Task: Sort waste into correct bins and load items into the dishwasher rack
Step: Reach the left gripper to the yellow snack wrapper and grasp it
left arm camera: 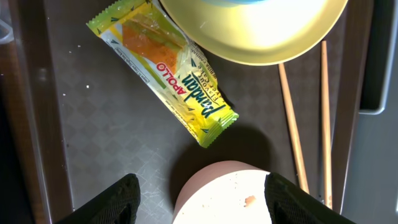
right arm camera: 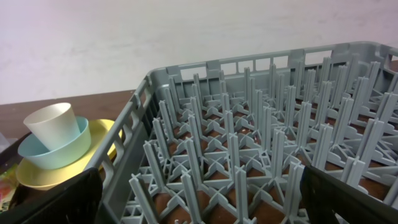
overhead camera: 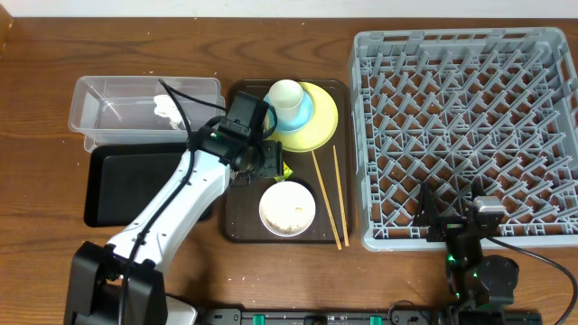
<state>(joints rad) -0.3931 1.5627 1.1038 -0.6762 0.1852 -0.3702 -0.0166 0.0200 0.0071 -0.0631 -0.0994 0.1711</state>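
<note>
On the brown tray (left arm camera: 93, 143), the "APOLLO" wrapper (left arm camera: 163, 73) lies beyond the left gripper's (left arm camera: 205, 202) parted, empty fingers; the right gripper (right arm camera: 200, 200) gapes wide, empty.

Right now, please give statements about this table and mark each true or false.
1. The dishwasher rack holds no dishes. True.
2. The snack wrapper lies on the brown tray, between yellow plate and white bowl. True.
3. The small white cup stands in the white bowl. False: the cup stands in the light blue dish.
4. The tissue lies on the brown tray. False: the tissue is in the clear tub.
5. The left gripper is shut on the snack wrapper. False: it is open, holding nothing.
</note>
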